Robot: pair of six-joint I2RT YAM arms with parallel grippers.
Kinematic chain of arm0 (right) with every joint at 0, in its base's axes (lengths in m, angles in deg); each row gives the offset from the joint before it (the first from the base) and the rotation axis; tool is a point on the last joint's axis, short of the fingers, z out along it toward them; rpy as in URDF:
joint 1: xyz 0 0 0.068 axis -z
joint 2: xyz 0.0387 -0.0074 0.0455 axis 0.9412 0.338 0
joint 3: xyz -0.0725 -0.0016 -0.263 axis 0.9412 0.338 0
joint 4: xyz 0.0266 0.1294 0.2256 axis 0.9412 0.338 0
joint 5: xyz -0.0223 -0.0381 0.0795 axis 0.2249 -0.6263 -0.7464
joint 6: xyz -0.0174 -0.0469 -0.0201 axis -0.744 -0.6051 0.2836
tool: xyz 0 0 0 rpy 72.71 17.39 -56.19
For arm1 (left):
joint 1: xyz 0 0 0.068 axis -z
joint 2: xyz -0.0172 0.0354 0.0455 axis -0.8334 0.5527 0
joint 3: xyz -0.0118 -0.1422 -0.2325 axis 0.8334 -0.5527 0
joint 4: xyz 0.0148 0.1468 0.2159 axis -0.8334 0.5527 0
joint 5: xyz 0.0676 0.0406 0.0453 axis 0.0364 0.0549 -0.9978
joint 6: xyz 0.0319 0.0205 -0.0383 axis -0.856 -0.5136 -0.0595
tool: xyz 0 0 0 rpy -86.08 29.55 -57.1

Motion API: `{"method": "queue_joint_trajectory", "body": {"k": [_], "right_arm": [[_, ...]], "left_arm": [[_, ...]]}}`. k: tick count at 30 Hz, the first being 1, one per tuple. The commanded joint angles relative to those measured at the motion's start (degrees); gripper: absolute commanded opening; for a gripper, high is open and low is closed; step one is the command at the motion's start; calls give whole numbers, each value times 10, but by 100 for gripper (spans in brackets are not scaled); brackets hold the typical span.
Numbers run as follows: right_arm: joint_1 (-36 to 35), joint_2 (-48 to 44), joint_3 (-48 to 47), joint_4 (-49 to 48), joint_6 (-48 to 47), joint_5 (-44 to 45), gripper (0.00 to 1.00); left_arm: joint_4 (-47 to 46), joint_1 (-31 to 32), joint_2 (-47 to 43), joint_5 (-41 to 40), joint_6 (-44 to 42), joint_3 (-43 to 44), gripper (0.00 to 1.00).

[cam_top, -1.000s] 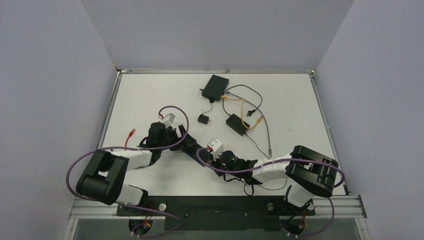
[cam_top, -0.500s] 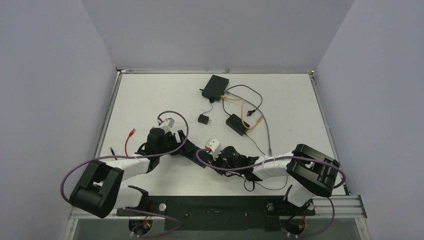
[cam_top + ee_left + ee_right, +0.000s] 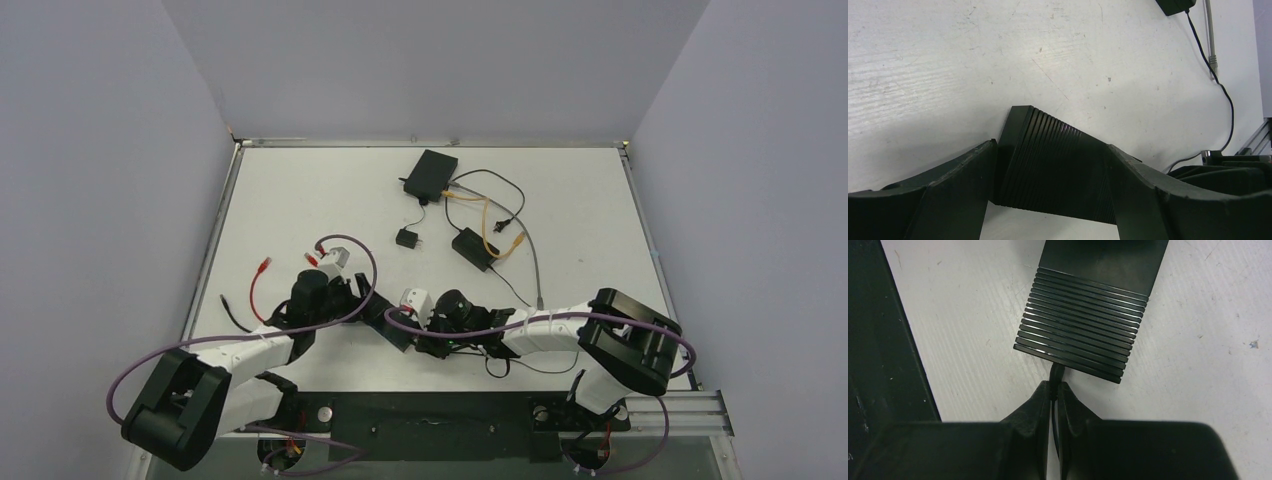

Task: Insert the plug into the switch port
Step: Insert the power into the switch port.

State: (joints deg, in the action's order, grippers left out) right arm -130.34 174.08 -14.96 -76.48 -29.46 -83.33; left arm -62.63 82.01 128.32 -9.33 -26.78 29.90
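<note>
Black plug [image 3: 1057, 373], pinched by right hand [image 3: 1055, 389], meets the switch [image 3: 1083, 325] the left hand [image 3: 1050, 167] clamps. Tilted, it could jam.

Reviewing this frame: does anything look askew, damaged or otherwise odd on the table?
Nothing damaged or spilled. The ribbed black switch lies diagonally, clamped by the left gripper, while the right gripper pinches a thin black cable at its end. A red cable lies loose at left.
</note>
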Motion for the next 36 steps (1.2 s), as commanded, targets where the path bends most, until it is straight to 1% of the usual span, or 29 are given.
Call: {"method": "queue_joint_trajectory", "body": {"k": [1,4,8,14,18,22,26,31,36], "right_arm": [[11,-18,-52,-140,-7,82,0],[13,-24,-45,-142,-6,95,0],[14,-35,-33,-143,-15,82,0],[15,-49,-11,-146,-26,49,0],[15,-66,10,-170,-26,49,0],[16,-73,12,-174,-27,49,0],[17,-76,7,-160,-30,41,0],[18,-77,3,-105,-44,31,0],[19,-90,16,-78,-41,29,0]], "left_arm": [[70,58,-52,203,65,-21,72],[99,61,-93,199,66,-26,72],[117,64,-124,198,67,-33,72],[109,70,-119,204,72,-46,71],[97,79,-119,206,85,-57,70],[87,90,-123,202,97,-59,70],[104,91,-133,190,93,-53,70],[126,92,-148,175,89,-44,70],[163,91,-151,142,75,-25,71]]}}
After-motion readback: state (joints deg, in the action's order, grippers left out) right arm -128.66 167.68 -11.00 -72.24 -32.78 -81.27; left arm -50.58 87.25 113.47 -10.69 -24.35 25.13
